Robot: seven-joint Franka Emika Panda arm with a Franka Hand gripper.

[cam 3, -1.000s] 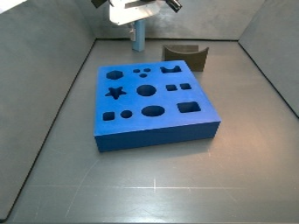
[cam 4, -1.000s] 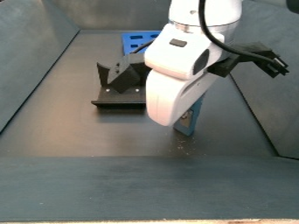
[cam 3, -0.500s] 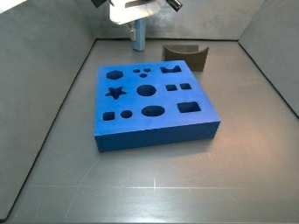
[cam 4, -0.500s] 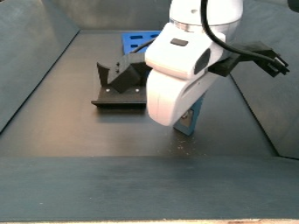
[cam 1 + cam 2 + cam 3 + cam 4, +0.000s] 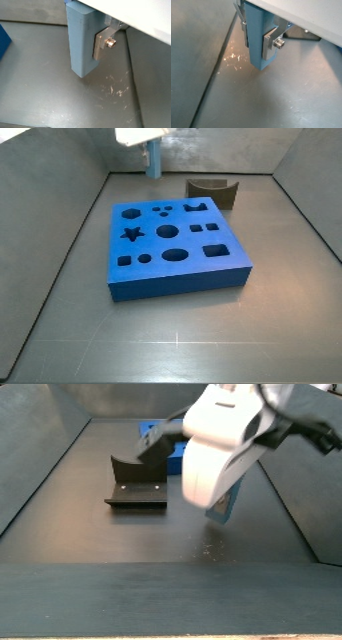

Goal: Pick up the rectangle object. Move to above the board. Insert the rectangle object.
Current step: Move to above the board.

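Note:
My gripper (image 5: 258, 40) is shut on the rectangle object (image 5: 258, 36), a slim light-blue bar that hangs upright between the silver fingers (image 5: 271, 45). The bar also shows in a wrist view (image 5: 81, 40) with one finger (image 5: 101, 46) pressed on its side. In a side view the bar (image 5: 152, 164) hangs below the gripper (image 5: 148, 142) at the far end of the floor, a little above it. The board (image 5: 174, 243), a thick bright-blue block with dark cut-outs, lies in the middle, nearer than the bar. In a side view the arm hides most of the bar (image 5: 225, 506).
The fixture (image 5: 214, 191), a dark L-shaped bracket, stands behind the board's far right corner, to the right of the bar; it also shows in a side view (image 5: 135, 480). Grey walls close in the floor on both sides. A board corner (image 5: 3, 42) shows in a wrist view.
The gripper has risen with the bar in it; the bar's lower end has come up off the floor. The board and fixture have not moved.

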